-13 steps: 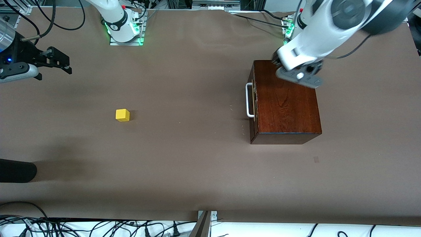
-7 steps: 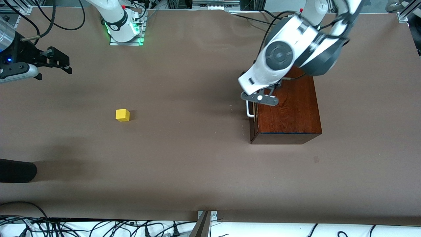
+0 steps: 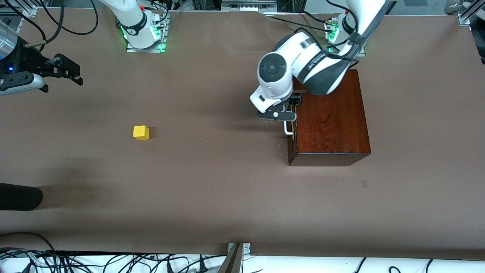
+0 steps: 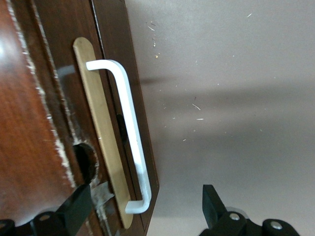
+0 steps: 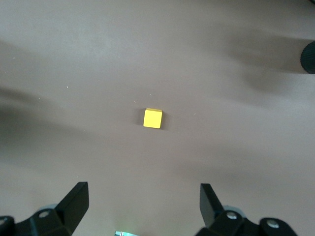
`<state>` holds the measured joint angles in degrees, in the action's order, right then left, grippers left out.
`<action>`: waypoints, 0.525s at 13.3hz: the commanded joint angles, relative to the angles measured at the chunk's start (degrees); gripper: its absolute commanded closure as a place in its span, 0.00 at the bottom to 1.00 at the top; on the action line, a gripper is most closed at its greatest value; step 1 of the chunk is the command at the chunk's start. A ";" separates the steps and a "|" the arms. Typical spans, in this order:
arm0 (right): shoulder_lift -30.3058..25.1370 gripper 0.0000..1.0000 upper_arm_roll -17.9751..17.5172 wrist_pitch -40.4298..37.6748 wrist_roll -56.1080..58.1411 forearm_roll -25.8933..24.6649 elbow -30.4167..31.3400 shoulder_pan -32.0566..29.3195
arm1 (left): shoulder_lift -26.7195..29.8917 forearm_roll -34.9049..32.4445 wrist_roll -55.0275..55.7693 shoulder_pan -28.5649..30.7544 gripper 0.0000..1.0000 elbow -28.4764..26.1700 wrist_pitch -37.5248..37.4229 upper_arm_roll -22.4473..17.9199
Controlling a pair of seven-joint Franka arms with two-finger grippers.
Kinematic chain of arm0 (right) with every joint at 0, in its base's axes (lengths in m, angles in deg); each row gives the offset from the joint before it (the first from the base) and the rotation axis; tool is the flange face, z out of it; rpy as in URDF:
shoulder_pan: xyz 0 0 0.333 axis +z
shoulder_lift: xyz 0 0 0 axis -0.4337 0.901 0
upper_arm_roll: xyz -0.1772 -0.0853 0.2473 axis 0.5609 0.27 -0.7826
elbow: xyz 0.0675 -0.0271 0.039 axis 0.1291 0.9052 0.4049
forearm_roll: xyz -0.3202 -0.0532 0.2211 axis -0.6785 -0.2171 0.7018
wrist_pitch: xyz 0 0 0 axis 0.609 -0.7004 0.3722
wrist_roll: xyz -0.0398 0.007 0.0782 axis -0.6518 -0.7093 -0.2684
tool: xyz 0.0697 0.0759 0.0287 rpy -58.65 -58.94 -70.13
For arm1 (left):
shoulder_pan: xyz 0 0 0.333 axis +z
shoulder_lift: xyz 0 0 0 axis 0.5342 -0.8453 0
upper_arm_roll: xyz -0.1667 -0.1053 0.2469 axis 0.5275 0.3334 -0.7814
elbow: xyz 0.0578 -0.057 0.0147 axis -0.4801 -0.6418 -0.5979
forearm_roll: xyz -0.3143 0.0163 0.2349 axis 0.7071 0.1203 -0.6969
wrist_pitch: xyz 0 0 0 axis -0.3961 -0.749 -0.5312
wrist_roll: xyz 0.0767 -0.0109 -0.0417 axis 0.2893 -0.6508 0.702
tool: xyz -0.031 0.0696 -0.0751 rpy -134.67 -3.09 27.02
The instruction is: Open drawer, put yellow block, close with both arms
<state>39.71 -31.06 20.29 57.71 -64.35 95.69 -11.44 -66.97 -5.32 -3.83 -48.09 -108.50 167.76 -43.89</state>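
Your left pincer (image 4: 142, 211) stood open astride the drawer (image 3: 291, 125)'s white handle (image 4: 130, 137), gripping nothing; closing off-centre risked slipping. Right pincer (image 5: 142, 206) waited open, empty. Yellow block (image 3: 141, 132) lay well apart from the drawer, toward the right arm's counter (image 3: 212, 189) end.

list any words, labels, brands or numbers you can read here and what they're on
None: no readable text shows in any view.
The wooden box, its white handle and the yellow block carry no lettering.
A small mark on the right arm's base is too small to read.
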 commanded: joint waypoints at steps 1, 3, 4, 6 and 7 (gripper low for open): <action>0.29 0.00 -0.01 -0.43 0.76 1.13 -1.18 -0.38 | -2.31 -3.73 1.84 -0.37 0.00 1.94 -0.34 0.22; 0.29 0.00 -0.01 -0.35 0.76 1.13 -1.09 -0.38 | -2.67 -3.92 1.84 -0.28 0.00 1.76 0.71 0.05; 0.29 0.00 -0.01 -0.35 0.76 1.13 -1.18 -0.38 | -3.19 -3.92 1.84 -0.02 0.00 1.76 1.50 -0.04; 0.37 0.00 -0.01 -0.35 0.76 1.13 -1.09 -0.38 | -3.63 -4.00 1.84 0.07 0.00 1.76 3.09 -0.30; 0.37 0.00 -0.01 -0.35 0.76 1.13 -1.09 -0.38 | -4.16 -4.61 1.84 0.07 0.00 1.76 3.53 -0.57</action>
<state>39.71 -31.06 20.29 57.71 -64.35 95.69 -11.44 -69.41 -7.60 -2.67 -47.95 -108.40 170.64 -44.38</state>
